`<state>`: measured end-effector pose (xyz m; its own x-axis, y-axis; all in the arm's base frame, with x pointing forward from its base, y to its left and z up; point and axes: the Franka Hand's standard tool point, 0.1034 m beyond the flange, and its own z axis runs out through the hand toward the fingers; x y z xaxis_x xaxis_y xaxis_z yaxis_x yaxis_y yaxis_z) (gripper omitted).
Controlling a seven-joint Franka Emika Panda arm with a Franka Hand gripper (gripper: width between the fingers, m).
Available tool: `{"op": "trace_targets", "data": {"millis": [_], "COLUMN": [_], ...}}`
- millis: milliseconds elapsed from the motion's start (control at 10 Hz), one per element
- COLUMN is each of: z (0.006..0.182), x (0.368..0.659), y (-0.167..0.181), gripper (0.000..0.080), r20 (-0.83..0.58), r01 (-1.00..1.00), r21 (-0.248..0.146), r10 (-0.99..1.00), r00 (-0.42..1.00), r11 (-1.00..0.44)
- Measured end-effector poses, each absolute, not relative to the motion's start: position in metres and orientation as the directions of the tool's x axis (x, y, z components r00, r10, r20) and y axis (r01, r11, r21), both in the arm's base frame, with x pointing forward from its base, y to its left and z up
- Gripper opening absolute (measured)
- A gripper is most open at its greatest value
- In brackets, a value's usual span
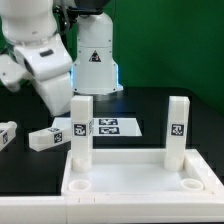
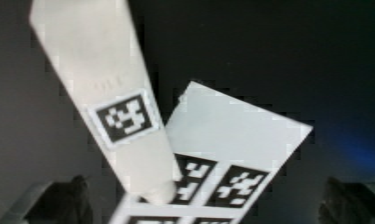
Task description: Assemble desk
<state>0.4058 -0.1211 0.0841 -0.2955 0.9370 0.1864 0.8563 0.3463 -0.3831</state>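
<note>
Wrist view shows the gripper spread wide and empty above a loose leg. This leg lies flat beyond the tabletop, just beside the marker board. Two standing legs fill the tabletop's far sockets, so the step looks like fetching a third. Doing it well likely means squaring the fingers across the leg's narrow sides and closing near mid-length, so it stays steady when tipped upright over a near socket.
</note>
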Motion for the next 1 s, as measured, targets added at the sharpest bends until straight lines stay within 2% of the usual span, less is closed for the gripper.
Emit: {"op": "trace_targets", "data": {"millis": [100, 400, 600, 800, 900, 1000], "z": [0.086, 0.084, 0.087, 0.084, 0.083, 0.08], "x": [0.411, 0.409, 0.418, 0.425, 0.425, 0.429], "y": [-0.124, -0.124, -0.134, -0.134, -0.133, -0.133], "gripper": [0.0648, 0.0649, 0.0649, 0.0649, 0.0649, 0.0649], "r20": [0.164, 0.073, -0.075, -0.24, -0.315, -0.331], "r01": [0.869, 0.907, 0.861, 0.715, 0.628, 0.603], "r21": [-0.379, -0.412, -0.444, -0.427, -0.429, -0.41], "r10": [0.948, 0.995, 0.968, 0.832, 0.76, 0.728], "r00": [-0.274, -0.062, 0.241, 0.501, 0.569, 0.601], "r11": [0.317, 0.086, -0.249, -0.554, -0.649, -0.684]}}
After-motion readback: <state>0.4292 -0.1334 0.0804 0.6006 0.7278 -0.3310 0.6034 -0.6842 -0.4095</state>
